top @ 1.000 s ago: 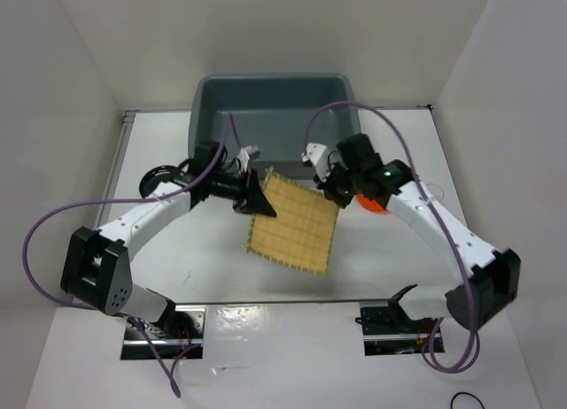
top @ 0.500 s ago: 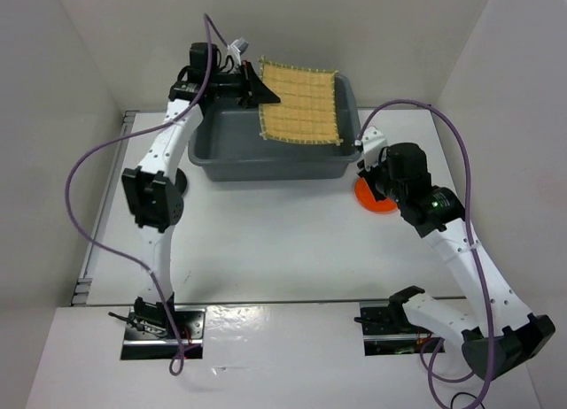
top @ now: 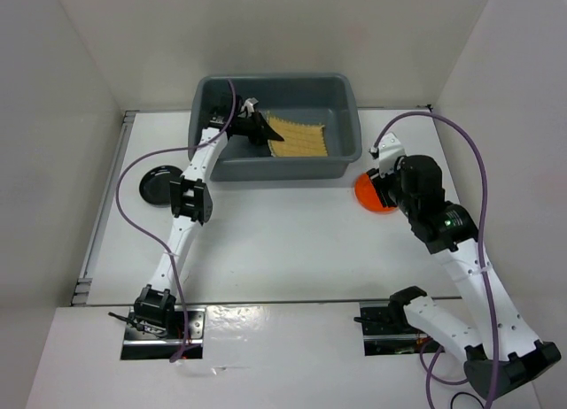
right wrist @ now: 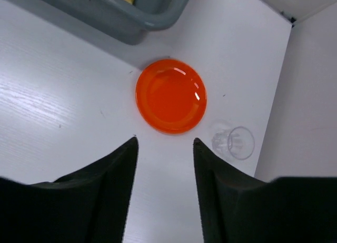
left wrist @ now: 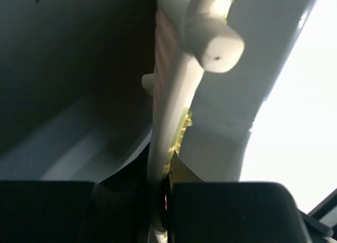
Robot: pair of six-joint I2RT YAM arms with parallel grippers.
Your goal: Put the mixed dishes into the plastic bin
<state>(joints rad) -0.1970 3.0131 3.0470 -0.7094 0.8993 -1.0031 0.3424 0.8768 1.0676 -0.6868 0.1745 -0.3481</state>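
Note:
The blue-grey plastic bin (top: 205,99) stands at the back of the table. My left arm reaches into it, and the left gripper (top: 260,130) is shut on one edge of the tan woven mat (top: 299,140), which slopes down inside the bin. In the left wrist view the mat's edge (left wrist: 181,131) shows pinched between the fingers. My right gripper (right wrist: 165,141) hangs open above the table, just short of the orange plate (right wrist: 171,95), with nothing between its fingers. A clear cup (right wrist: 240,143) lies to the right of that plate. The black plate (top: 159,183) sits left of the bin.
White walls close in the table on the left, back and right; the right wall (right wrist: 310,95) is close to the cup. The bin's near right corner (right wrist: 158,19) stands just beyond the orange plate (top: 368,195). Purple cables loop off both arms.
Both grippers held the mat over the table a second ago. The right one let go, opened and drew back by the orange plate. The left carried the mat over the bin and lowered it inside.

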